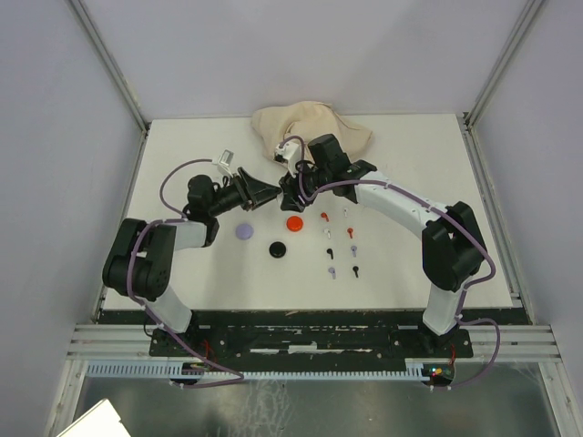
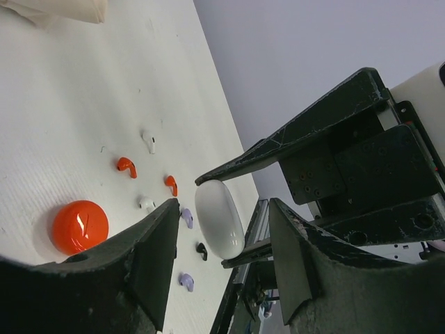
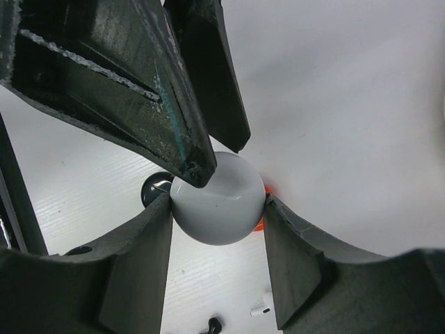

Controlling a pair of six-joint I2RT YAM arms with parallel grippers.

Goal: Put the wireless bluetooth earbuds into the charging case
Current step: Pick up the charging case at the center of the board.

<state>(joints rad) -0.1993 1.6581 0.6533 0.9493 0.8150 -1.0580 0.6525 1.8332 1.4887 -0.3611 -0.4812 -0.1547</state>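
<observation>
My right gripper is shut on a white round charging case and holds it above the table. In the left wrist view the case sits between the right gripper's black fingers. My left gripper is open, with its jaws on either side of the case; neither fingertip touches the case. The grippers meet at mid-table. Small earbuds lie on the table to the right: red, white, black and lavender.
A red disc case, a lavender disc case and a black disc case lie in front of the grippers. A beige cloth bag lies at the table's back edge. White walls enclose the table.
</observation>
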